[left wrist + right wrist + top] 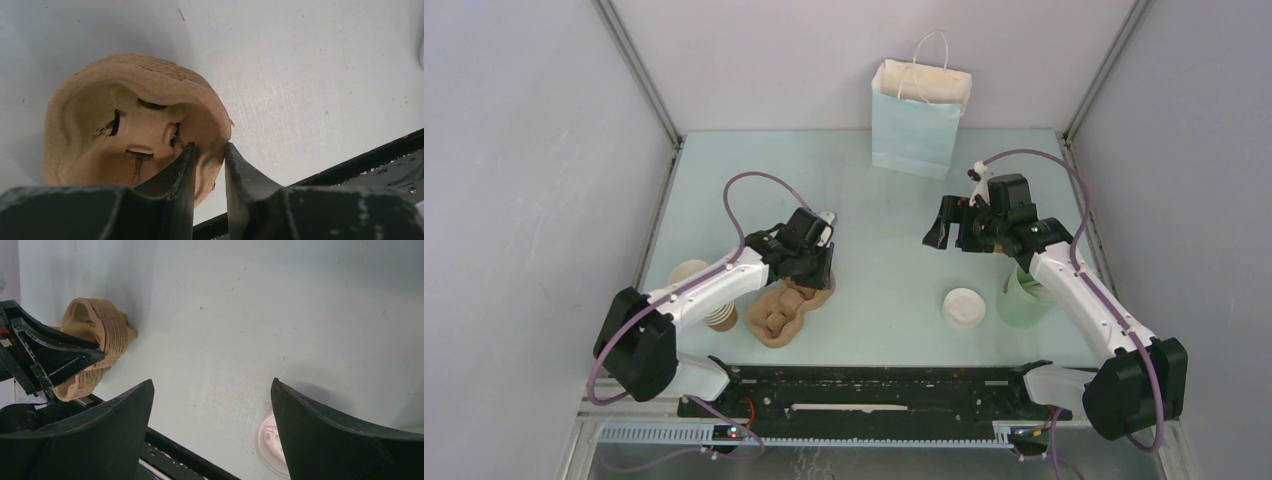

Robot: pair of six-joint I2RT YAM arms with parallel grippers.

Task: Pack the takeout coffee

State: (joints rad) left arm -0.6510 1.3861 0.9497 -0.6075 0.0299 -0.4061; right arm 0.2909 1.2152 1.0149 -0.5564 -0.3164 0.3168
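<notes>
The coffee cup [687,272] stands upright at the left of the top view, on the pale table [894,200]; the left arm crosses in front of it, and the cup is part of a stack of brown cups [721,318]; it is outside the pulp carrier [776,320], which lies a little to the right, lower centre-left. The left gripper [210,146] is pinched on the carrier's rim; in the left wrist view one finger sits inside a pocket and the other against the outer wall. The right gripper [212,382] is spread wide over bare table, right of centre in the top view, below the pale blue paper bag [921,120]. A white lid [964,307] lies flat at lower right; a green cup [1022,302] stands near it, partly hidden by the right arm.
</notes>
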